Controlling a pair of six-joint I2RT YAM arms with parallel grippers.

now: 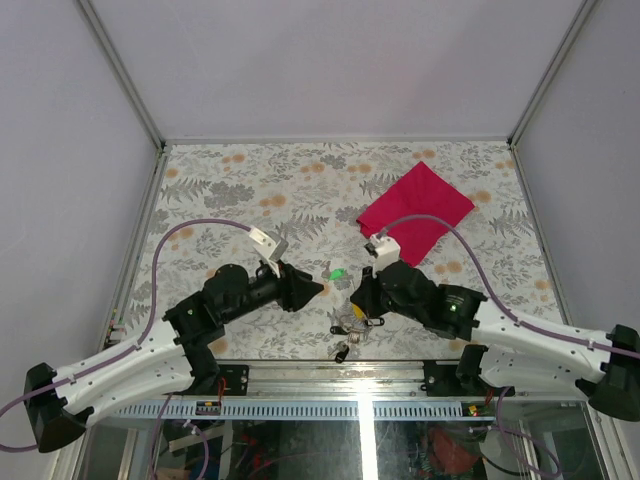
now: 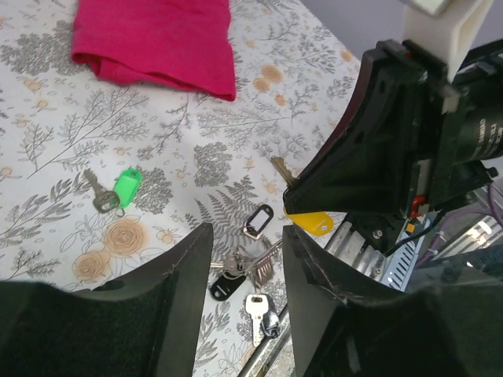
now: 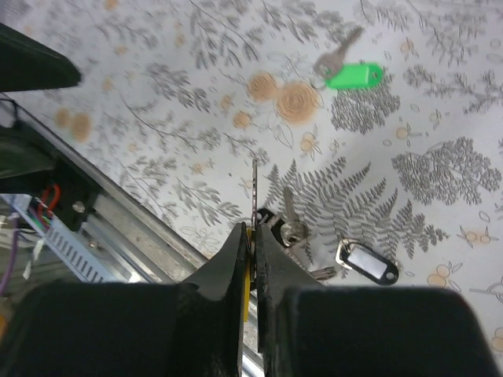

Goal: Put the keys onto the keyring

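My right gripper (image 3: 255, 232) is shut on a key with a yellow tag (image 2: 309, 221). Its metal blade (image 3: 255, 188) sticks out past the fingertips, well above the table. Below it lies a cluster of keys (image 2: 236, 265) with a black tag (image 2: 222, 287) and a black-framed tag with a pale centre (image 3: 365, 263). A silver key (image 2: 255, 309) lies by the table's rail. I cannot make out the keyring in the cluster. A green-tagged key (image 1: 337, 272) lies apart, farther out. My left gripper (image 2: 247, 232) hovers open to the left of the cluster, holding nothing, and faces the right gripper (image 1: 357, 290).
A red cloth (image 1: 415, 212) lies at the back right of the floral table. The metal rail (image 3: 118, 236) of the near edge runs just under the keys. Grey walls close the sides and the back.
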